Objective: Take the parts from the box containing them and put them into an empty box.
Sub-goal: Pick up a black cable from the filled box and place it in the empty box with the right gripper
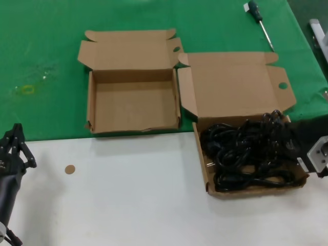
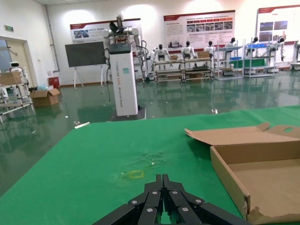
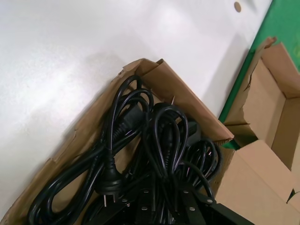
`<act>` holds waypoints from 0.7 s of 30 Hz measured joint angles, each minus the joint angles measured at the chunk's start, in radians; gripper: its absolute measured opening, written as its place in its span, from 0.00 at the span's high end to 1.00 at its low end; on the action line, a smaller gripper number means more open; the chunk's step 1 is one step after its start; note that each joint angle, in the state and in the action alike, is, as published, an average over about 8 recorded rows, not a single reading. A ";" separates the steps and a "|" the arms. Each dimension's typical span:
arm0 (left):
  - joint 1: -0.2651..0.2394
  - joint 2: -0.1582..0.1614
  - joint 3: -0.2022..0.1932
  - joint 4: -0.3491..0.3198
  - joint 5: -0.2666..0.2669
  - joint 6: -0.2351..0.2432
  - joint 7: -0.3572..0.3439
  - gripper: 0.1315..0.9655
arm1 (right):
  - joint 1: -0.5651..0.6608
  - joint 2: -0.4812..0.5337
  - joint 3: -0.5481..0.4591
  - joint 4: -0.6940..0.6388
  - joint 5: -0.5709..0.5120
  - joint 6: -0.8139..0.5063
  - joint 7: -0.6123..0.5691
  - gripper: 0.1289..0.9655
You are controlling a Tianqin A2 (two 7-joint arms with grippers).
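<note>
Head view: the empty box (image 1: 134,105) is sitting open on the green cloth, nothing in it. The box containing them (image 1: 246,128) is sitting just to its right, the two touching or nearly touching at the flaps, and it is straddling the edge of the cloth onto the white table (image 1: 128,195). The parts (image 1: 251,151) are a tangled pile of black power cords filling its tray. So by my read nothing is transferred yet; the whole pile is left to move.

The right end effector (image 3: 154,206) is hanging low over the right end of the cord pile, fingertips right at the cords. In the right wrist view its fingers look drawn together, with cords crowding round them, but I can't tell whether it is actually gripping one.

The left end effector (image 2: 162,197) is parked at the near left of the table, well apart from both boxes, fingers closed together and holding nothing.

Orientation: both boxes are lying with lids hinged on the far side, folded back and away from the robot. The cord pile's long axis is running left-right across its tray. A plug (image 3: 108,185) is showing in the right wrist view, prongs pointing towards the end effector.
</note>
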 joint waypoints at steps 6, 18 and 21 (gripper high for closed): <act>0.000 0.000 0.000 0.000 0.000 0.000 0.000 0.98 | 0.002 0.019 0.014 0.028 0.019 -0.026 0.047 0.90; 0.000 0.000 0.000 0.000 0.000 0.000 0.000 0.98 | 0.075 0.047 0.039 0.055 0.032 -0.097 0.197 0.92; 0.000 0.000 0.000 0.000 0.000 0.000 0.000 0.98 | 0.099 0.035 0.042 0.049 0.034 -0.101 0.221 0.92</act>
